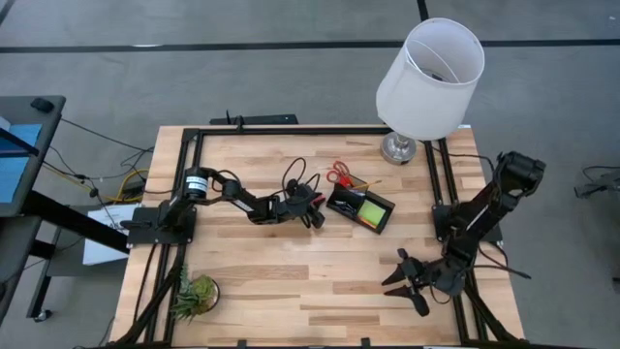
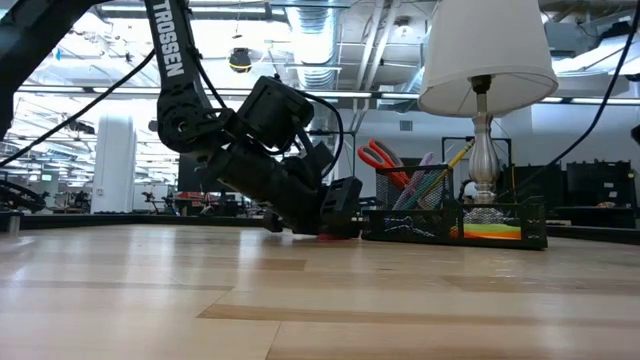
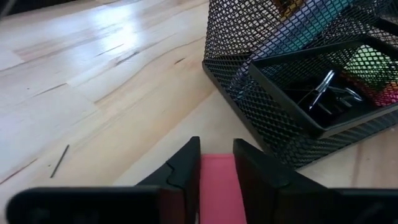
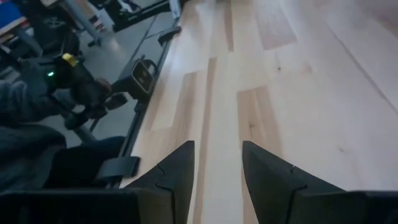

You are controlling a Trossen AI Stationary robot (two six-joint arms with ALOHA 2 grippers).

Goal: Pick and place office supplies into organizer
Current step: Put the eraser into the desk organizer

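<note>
Grey carpet floor [image 1: 291, 78] surrounds the table; bright ceiling lights [image 2: 330, 40] overhead.

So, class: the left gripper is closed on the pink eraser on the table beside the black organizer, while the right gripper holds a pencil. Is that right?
Not quite. The right gripper holds nothing; its wrist view shows bare table between open fingers. The left gripper does clamp the pink eraser beside the black organizer.

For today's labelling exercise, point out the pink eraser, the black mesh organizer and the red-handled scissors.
Pink rectangular eraser [image 3: 217, 186]: left wrist view, its top face between the fingers.
Black wire-mesh organizer [image 3: 273, 118]: left wrist view, its near mesh wall.
Red-handled scissors [image 2: 378, 155]: low view, the handle loops.
</note>
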